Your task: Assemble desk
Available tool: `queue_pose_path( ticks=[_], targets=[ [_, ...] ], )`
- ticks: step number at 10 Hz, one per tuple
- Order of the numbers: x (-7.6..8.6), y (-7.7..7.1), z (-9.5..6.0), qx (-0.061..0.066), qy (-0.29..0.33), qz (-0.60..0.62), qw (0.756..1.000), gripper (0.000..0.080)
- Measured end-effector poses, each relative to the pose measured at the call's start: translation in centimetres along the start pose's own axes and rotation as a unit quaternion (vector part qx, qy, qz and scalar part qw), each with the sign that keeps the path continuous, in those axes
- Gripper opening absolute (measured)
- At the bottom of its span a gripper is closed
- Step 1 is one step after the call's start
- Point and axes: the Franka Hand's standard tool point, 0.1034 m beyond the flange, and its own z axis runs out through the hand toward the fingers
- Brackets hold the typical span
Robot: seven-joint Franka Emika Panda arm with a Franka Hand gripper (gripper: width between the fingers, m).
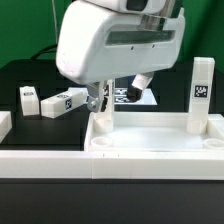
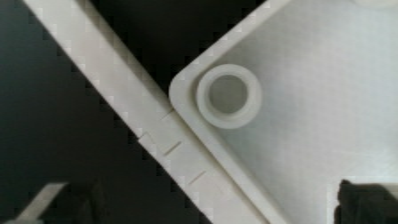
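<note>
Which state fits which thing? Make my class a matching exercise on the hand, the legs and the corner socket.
Things:
1 hand
2 leg at the exterior view's right
3 legs at the exterior view's left
4 corner socket

States:
A empty
B lying flat on the black table
C open
D upright at the tabletop edge

Pairs: 1-C, 2-D, 3-B, 4-A

Above the tabletop (image 1: 160,140), room is free — two upright legs (image 1: 201,93) (exterior view's right and the tabletop's left) intrude.
</note>
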Motion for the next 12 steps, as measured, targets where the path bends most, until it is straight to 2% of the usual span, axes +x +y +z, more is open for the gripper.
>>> queue_pose_path(
  ticks=[1, 2, 3, 4, 5, 6, 9, 10, 11, 12],
  targets=[
    [-0.1, 0.1, 0.0, 0.001, 0.001, 0.023, 1.000, 0.0648],
    [-1.1, 0.7, -0.1, 0.018, 0.007, 0.094, 0.995, 0.0648],
    [-2.6, 1.6, 0.2, 0.041, 0.011, 0.157, 0.987, 0.0648],
    [-3.9, 2.2, 0.4, 0.056, 0.012, 0.199, 0.978, 0.0648],
    [-4.4, 2.3, 0.9, 0.053, 0.012, 0.233, 0.971, 0.0648],
    [-4.0, 1.8, 0.9, 0.053, 0.013, 0.234, 0.971, 0.0648],
    [-4.1, 1.9, 1.0, 0.053, 0.014, 0.232, 0.971, 0.0648],
    [-4.5, 2.0, 1.1, 0.058, 0.015, 0.240, 0.969, 0.0648],
    [-7.1, 2.3, 2.1, 0.081, 0.014, 0.286, 0.955, 0.0648],
    [-9.3, 2.3, 3.1, 0.098, 0.017, 0.319, 0.942, 0.0648]
  ],
)
